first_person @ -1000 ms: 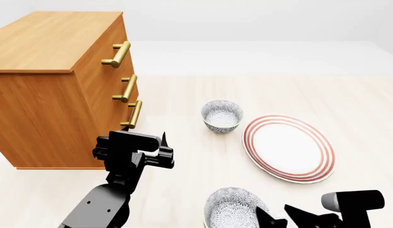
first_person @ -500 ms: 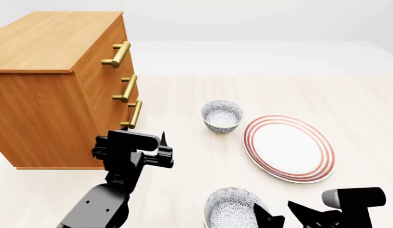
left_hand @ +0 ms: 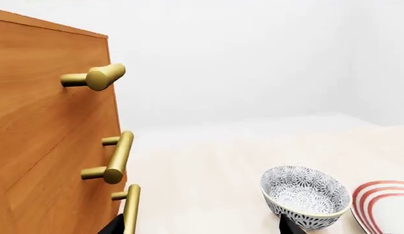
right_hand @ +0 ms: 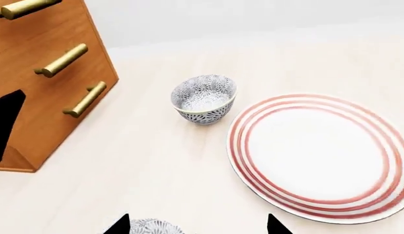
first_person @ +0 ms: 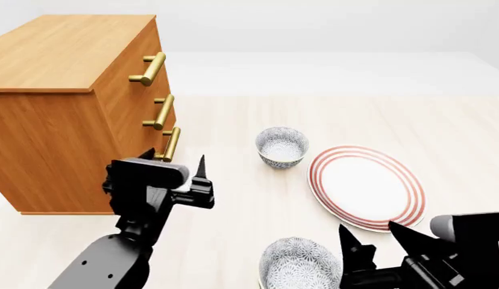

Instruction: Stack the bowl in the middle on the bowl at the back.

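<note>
Two arms are in view, and the right gripper [first_person: 376, 236] is the nearer one to the middle bowl [first_person: 299, 264], which lies at the near edge of the bench, just beside the right fingers [first_person: 348, 238] on their left; these fingers are spread apart and hold nothing. The back bowl [first_person: 282, 146] stands farther from the robot, well apart, between the drawer cabinet [first_person: 73, 108] and the plate [first_person: 366, 186]. The left gripper [first_person: 173, 164] hovers by the cabinet, its fingers also released and empty.
</note>
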